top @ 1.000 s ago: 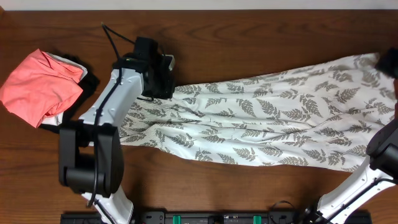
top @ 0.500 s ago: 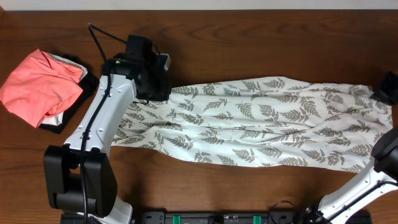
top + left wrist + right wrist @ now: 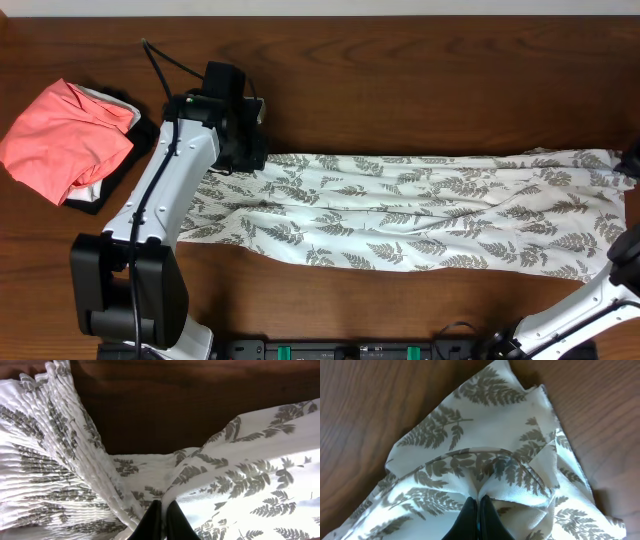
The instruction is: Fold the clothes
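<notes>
While the left gripper (image 3: 162, 510) and right gripper (image 3: 477, 505), jaws pressed on cloth, pinch opposite ends of the fern-print dress (image 3: 420, 210), the spreading-out step seems in hand; next, fold it lengthwise, edges even.

Tbl (image 3: 400, 80) w/ dress (image 3: 420, 215), garment pile (image 3: 60, 140)

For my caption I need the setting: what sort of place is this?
Probably a robot laboratory bench: left arm and right arm at a wooden table, a fern-print dress stretched between them, a coral garment piled aside.
</notes>
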You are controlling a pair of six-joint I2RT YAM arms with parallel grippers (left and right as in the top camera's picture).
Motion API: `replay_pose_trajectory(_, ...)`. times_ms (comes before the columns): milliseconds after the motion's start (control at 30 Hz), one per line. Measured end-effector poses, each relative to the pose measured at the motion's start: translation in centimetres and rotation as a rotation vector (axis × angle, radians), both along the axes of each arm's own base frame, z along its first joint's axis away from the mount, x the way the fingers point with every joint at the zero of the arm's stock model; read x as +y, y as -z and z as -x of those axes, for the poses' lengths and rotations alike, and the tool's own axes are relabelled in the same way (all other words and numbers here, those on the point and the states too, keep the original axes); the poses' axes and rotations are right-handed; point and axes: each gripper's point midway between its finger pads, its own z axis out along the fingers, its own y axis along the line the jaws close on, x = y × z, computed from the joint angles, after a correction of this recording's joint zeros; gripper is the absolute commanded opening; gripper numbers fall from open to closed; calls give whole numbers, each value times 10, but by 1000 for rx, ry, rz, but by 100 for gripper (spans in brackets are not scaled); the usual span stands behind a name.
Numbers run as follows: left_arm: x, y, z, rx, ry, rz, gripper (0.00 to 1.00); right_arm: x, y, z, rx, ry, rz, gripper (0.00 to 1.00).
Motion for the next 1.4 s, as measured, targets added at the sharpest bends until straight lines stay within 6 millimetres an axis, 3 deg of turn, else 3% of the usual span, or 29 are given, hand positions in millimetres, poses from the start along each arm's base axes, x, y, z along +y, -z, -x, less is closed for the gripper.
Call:
replay_pose_trajectory(200,1,0,1,5,-4,-7,6,-2,0,2,3,6,1,1)
replay_pose_trajectory(433,4,3,18,76,-7,-18,6,-9,2,9,36,46,22,1)
replay_pose_trajectory(767,7,5,32,132,-8,-33,7,-15,3,50,132,150,-45,1)
replay_pose_trajectory(1067,11,5,46,192,-19,-50,8,-10,3,68,201,165,-72,1)
replay_pose_trajectory(1267,10,5,45,188,-42,-45,7,-10,3,72,222,165,-65,1)
replay_pose_trajectory(1400,7,5,32,139,-53,-26,7,-10,5,75,235,164,-59,1)
